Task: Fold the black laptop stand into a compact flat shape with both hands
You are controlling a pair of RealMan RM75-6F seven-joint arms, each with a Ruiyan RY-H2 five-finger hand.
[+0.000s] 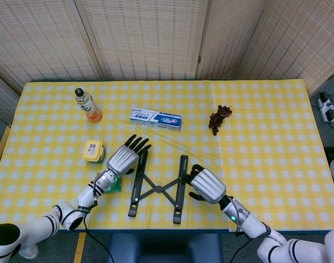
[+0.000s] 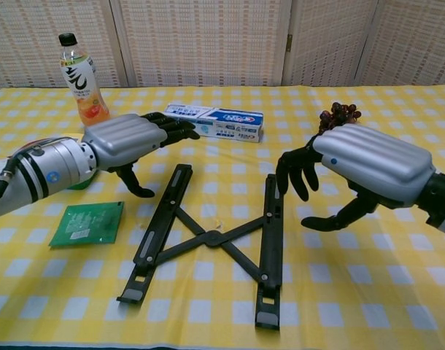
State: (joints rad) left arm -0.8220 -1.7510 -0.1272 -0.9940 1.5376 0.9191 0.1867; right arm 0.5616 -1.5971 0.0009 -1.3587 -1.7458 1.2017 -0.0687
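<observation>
We see the black laptop stand [image 2: 211, 237] lying flat and spread open on the yellow checked tablecloth [image 2: 397, 292], near the front edge of the table, with its two long bars joined by a crossed pair of thin arms. Our left hand [image 2: 131, 142] hovers just beside the far end of the left bar, fingers apart and stretched forward, holding nothing. Our right hand [image 2: 354, 171] is at the far end of the right bar, fingers spread and curved downward; we cannot tell if the fingertips touch the bar. To the left of the stand lies a green packet [image 2: 87, 222]. Farther back are a drink bottle [image 2: 80, 76] on the left, a toothpaste box [image 2: 219, 120] in the middle and a bunch of grapes [image 1: 217, 118] on the right.
</observation>
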